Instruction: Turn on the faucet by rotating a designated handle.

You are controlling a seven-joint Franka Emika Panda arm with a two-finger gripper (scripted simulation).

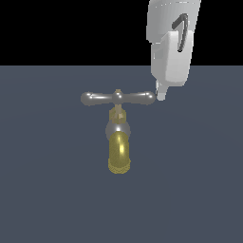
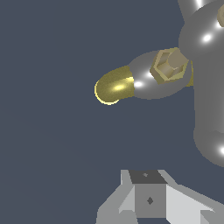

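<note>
Exterior view: a faucet (image 1: 118,137) stands near the middle of a flat slate-blue floor (image 1: 47,190), below a black backdrop. Its brass spout (image 1: 119,154) curves down toward the camera from a rounded silver-grey body, with a short brass stem above that. The handle (image 1: 118,98), a slim glossy grey crossbar, lies level across the top of the stem, one tapered arm reaching to the exterior view's left and the other to its right, each ending in a rounded knob. The white robot arm (image 1: 172,42) comes down from the upper edge on the exterior view's right. The gripper (image 1: 161,93) hangs at handle height, its visible fingertip just beside, perhaps touching, the right-hand knob. Only one finger shows here, so whether the fingers are spread or pressed together cannot be told. Wrist view: the handle (image 2: 210,83) fills one side of the picture as a large blurred grey bar with bright highlights. Beyond it sit the grey faucet (image 2: 146,83) body, the brass hexagonal nut, and the spout (image 2: 113,87) tip, seen from above against the floor (image 2: 52,131). Pale grey parts of the gripper (image 2: 148,199) housing show at the picture's edge, with nothing seen pinched; the fingertips themselves are in frame.
</note>
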